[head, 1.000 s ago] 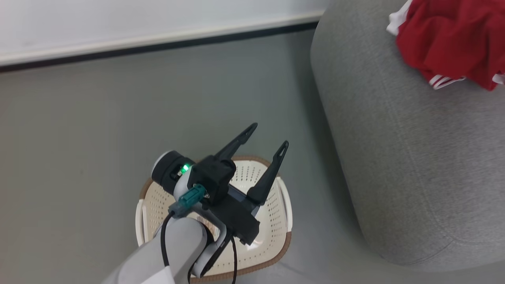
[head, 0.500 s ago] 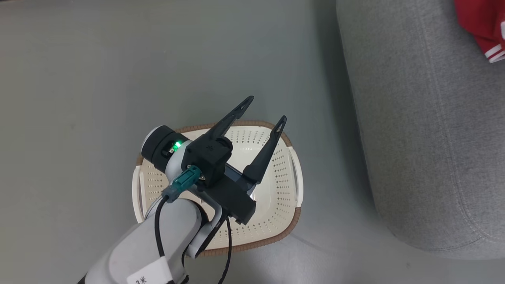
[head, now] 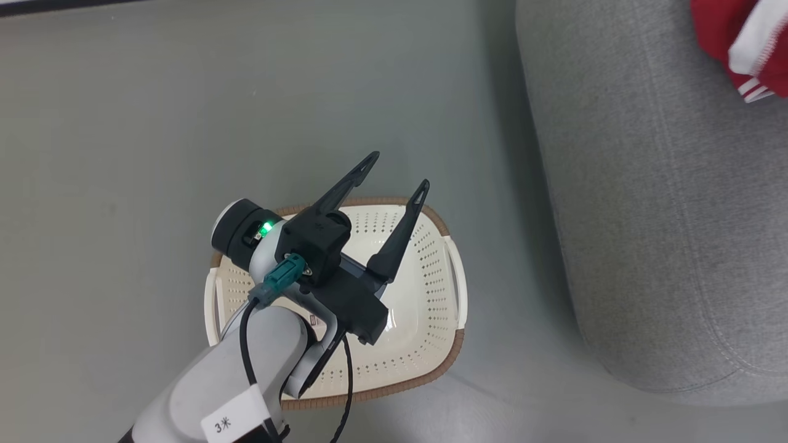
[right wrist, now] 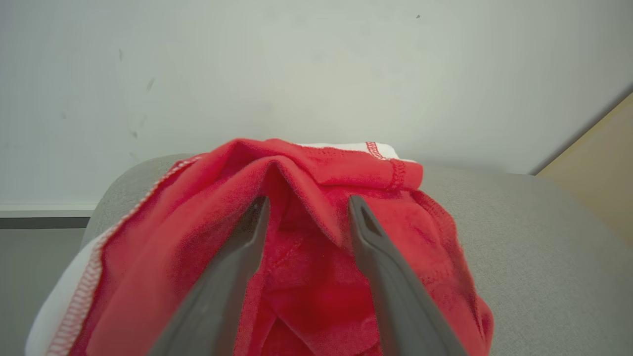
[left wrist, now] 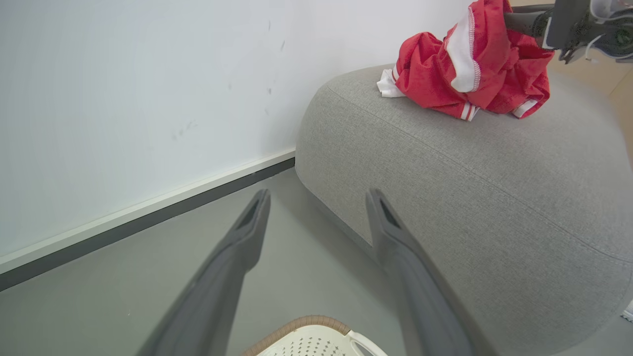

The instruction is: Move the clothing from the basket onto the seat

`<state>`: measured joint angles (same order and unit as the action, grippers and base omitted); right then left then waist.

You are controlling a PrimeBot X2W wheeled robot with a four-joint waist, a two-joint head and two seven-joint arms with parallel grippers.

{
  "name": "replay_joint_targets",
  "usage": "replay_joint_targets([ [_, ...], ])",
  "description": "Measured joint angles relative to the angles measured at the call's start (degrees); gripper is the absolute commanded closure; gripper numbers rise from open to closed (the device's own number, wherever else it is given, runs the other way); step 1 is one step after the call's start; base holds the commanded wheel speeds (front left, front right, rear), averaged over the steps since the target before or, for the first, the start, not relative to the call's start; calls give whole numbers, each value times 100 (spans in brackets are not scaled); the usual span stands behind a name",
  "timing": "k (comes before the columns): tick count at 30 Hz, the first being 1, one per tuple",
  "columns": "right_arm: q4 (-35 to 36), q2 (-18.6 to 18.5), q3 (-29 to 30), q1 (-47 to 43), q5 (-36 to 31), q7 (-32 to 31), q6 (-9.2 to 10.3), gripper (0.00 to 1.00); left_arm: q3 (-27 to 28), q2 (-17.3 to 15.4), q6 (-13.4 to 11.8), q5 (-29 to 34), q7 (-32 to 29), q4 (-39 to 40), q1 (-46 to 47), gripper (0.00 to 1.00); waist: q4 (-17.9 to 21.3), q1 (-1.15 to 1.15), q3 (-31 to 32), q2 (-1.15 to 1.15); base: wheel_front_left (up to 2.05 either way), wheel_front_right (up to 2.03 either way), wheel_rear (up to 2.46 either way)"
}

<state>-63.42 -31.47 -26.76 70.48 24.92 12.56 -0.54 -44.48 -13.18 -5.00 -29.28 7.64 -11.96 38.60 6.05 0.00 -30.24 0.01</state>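
The cream basket [head: 431, 295] with a brown rim sits on the floor, its bare white bottom showing. My left gripper [head: 399, 171] hovers over it, open, nothing between its fingers. In the left wrist view that gripper [left wrist: 319, 195] points past the basket rim [left wrist: 306, 341] towards the grey seat [left wrist: 470, 188]. The red clothing [left wrist: 445, 74] with white trim lies bunched on top of the seat [head: 646, 215], and shows at the head view's top right corner [head: 714, 24]. My right gripper [right wrist: 309, 200] is open, its fingers pushed into the red clothing [right wrist: 316, 287], with folds between and around them.
Grey floor [head: 154, 123] surrounds the basket, with a narrow gap between the basket and the seat's rounded side. A white wall [left wrist: 123, 99] with a dark skirting strip [left wrist: 148, 222] runs behind. A tan panel [right wrist: 593, 173] stands to the right of the seat.
The head camera has tilted down, so wall and clothing slid up and out of the picture. A white-trimmed fold of red clothing now shows at the corner. My left gripper stays open over the basket.
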Motion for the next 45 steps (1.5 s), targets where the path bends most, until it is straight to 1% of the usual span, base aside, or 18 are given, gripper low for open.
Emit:
replay_joint_targets([
  [6,-70,118,-55,-239,-1,92,-102,0,43,56,7,-186,113,-229,-88,0,106,0,265,0,0,0,0],
  [7,-76,143,-62,-295,-1,114,-116,0,49,64,38,-202,137,-263,-118,0,125,0,317,0,0,0,0],
  [12,-79,356,-94,-553,0,146,-201,0,110,94,54,-300,267,-471,-273,0,207,-1,608,-1,0,0,0],
  [17,-70,460,-49,-811,46,166,-207,0,166,169,55,-357,360,-628,-397,0,245,-1,878,-1,0,0,0],
  [22,45,599,-49,-1103,52,171,-248,0,313,212,52,-566,458,-800,-566,0,230,-2,1236,-2,0,0,0],
  [28,324,866,-44,-1490,90,172,-248,0,531,181,38,-673,536,-981,-874,0,114,-2,1666,-2,0,0,0],
  [31,453,1045,-15,-1748,133,172,-212,0,678,134,-4,-723,567,-1046,-1090,0,25,-2,1879,-2,0,0,0],
  [35,599,1260,33,-2187,199,172,-187,0,862,58,-44,-929,617,-1128,-1449,0,-108,-1,2166,-2,0,0,0],
  [40,829,1378,121,-2743,344,172,-129,0,1090,-25,-64,-1042,635,-1165,-1897,0,-275,-1,2533,-2,0,0,0],
  [45,1258,1524,160,-3405,347,172,-34,0,1346,-266,-113,-1050,659,-1073,-2428,0,-428,-1,2889,-2,0,0,0],
])
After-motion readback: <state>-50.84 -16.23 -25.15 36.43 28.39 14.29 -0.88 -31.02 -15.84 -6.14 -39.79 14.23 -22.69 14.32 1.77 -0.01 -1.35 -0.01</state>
